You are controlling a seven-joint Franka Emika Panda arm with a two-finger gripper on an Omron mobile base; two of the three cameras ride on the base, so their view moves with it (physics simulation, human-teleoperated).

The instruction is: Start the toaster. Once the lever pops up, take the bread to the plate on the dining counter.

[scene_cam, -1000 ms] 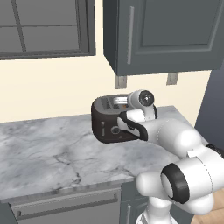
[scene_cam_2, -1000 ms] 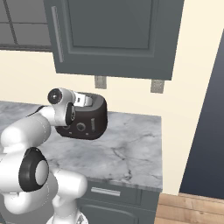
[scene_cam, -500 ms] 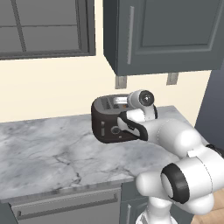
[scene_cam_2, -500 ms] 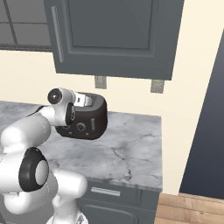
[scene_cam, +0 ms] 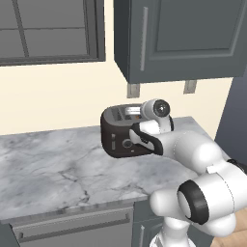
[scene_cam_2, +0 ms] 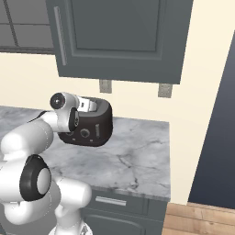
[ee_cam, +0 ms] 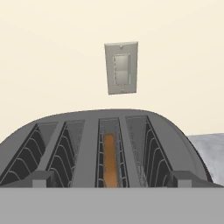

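Grey-veined marble bench [scene_cam: 58, 169] over dark grey cabinets carries the toaster [scene_cam: 120, 137], sitting upright near the back wall, toward its right end.

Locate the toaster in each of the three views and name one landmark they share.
Left base view: toaster at centre, on the marble counter, partly behind the arm.
Right base view: left of centre, behind the wrist.
Hand view: lower half, slots facing the camera.
Shared landmark: the grey wall outlet above it.

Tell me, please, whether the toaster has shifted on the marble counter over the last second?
No. The toaster sits where it did in both base views, below the wall outlet, with the bread in its slot.
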